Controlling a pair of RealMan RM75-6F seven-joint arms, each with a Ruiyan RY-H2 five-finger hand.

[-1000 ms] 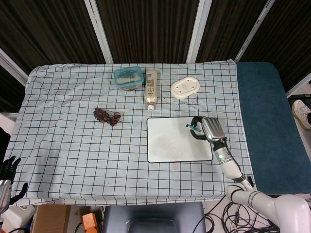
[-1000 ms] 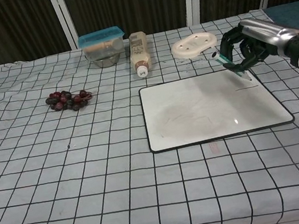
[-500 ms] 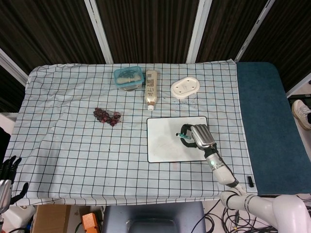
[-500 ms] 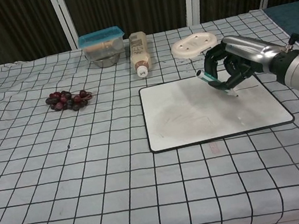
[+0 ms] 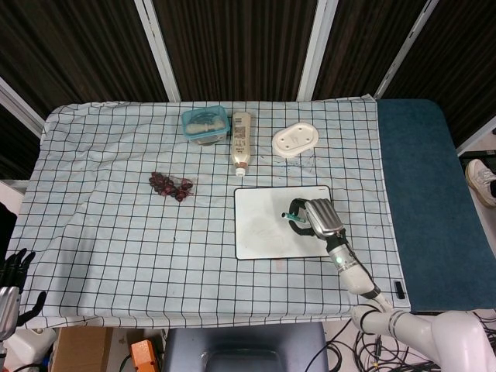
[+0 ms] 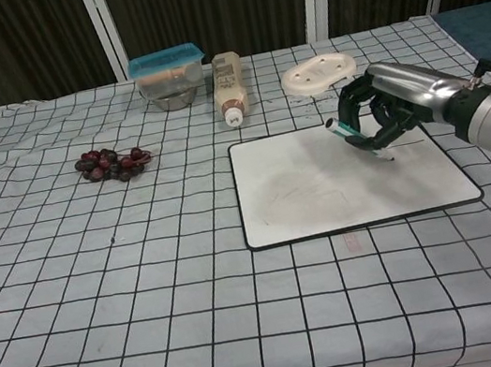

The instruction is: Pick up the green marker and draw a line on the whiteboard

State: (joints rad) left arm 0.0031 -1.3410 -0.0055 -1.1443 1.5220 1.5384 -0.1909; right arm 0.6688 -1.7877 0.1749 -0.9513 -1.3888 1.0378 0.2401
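Your right hand (image 6: pixel 383 112) is curled around the green marker (image 6: pixel 357 138), fingers wrapped over the barrel. Marker tilted, capless tip down toward the whiteboard (image 6: pixel 324 198), upper end sticking out past the fingers to the left. Tip sits over the board's right half, near a short dark stroke; whether it touches the surface, cannot tell. From the head view, same hand (image 5: pixel 319 218) lies over the board's right portion, marker (image 5: pixel 292 219) poking out on its left side.

Your left hand (image 5: pixel 11 273) hangs off the table's near-left corner, fingers spread, holding nothing.

Behind the board on the checked tablecloth (image 6: pixel 98 266): lidded teal container (image 6: pixel 170 76), bottle lying on its side (image 6: pixel 228 87), white oval dish (image 6: pixel 322 73). Bunch of dark grapes (image 6: pixel 111 162) well apart to the left.
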